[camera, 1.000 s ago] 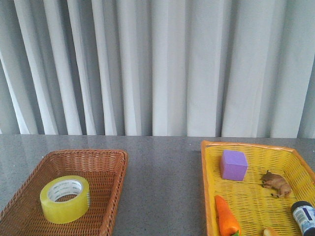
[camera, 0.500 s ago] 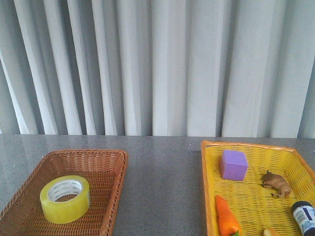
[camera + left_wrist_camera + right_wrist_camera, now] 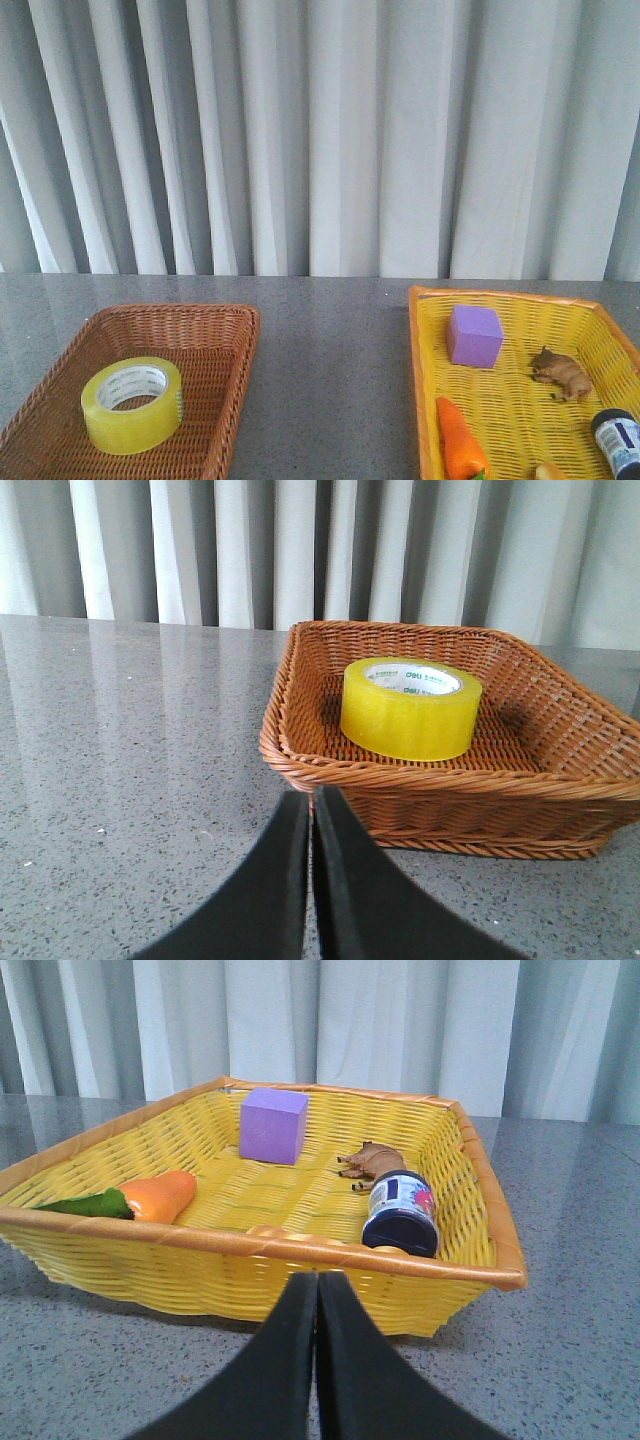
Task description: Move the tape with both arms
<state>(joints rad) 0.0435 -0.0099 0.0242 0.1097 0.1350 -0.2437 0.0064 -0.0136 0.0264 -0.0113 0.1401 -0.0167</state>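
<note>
The tape [image 3: 132, 404] is a wide yellow roll with a white printed core. It lies flat in the brown wicker basket [image 3: 225, 330] at the front left of the table; it also shows in the left wrist view [image 3: 410, 708]. My left gripper [image 3: 311, 798] is shut and empty, low over the table just outside the near rim of the brown basket [image 3: 300, 765]. My right gripper [image 3: 318, 1280] is shut and empty, just outside the near wall of the yellow basket [image 3: 200, 1265]. Neither arm shows in the front view.
The yellow basket [image 3: 425, 340] at the front right holds a purple cube [image 3: 474, 335], a brown toy animal [image 3: 562, 373], a carrot [image 3: 459, 440] and a dark jar [image 3: 618, 440]. Grey table [image 3: 330, 380] lies between the baskets. A grey curtain hangs behind.
</note>
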